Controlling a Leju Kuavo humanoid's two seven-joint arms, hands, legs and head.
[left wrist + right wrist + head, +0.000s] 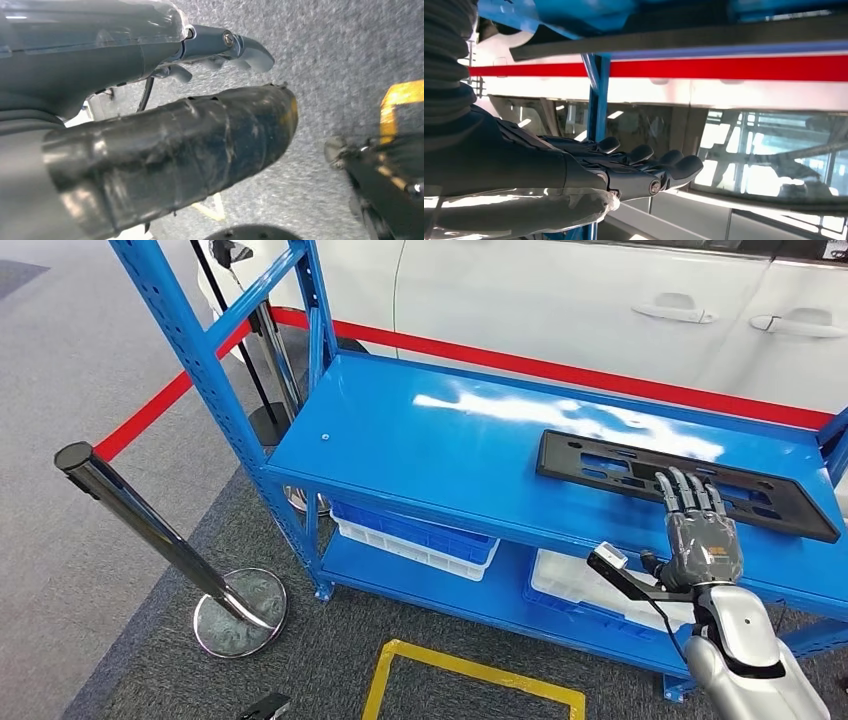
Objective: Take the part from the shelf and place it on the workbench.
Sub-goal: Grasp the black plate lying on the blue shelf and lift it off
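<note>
The part is a flat black rectangular frame with cut-outs [610, 465], lying on the top deck of the blue shelf [430, 440] toward its right end. My right hand [700, 525] reaches over the part's near edge, fingers stretched out flat above it and gripping nothing. In the right wrist view the same hand [589, 165] has straight fingers, with a gap between them and the part's dark edge [674, 37]. My left hand [175, 100] hangs over grey carpet with its fingers apart and nothing in it.
A white and blue bin [415, 535] and a second white bin [590, 590] sit on the lower deck. A chrome stanchion [150, 530] leans at the left. Yellow floor tape [470, 670] lies before the shelf. A white car [560, 300] stands behind.
</note>
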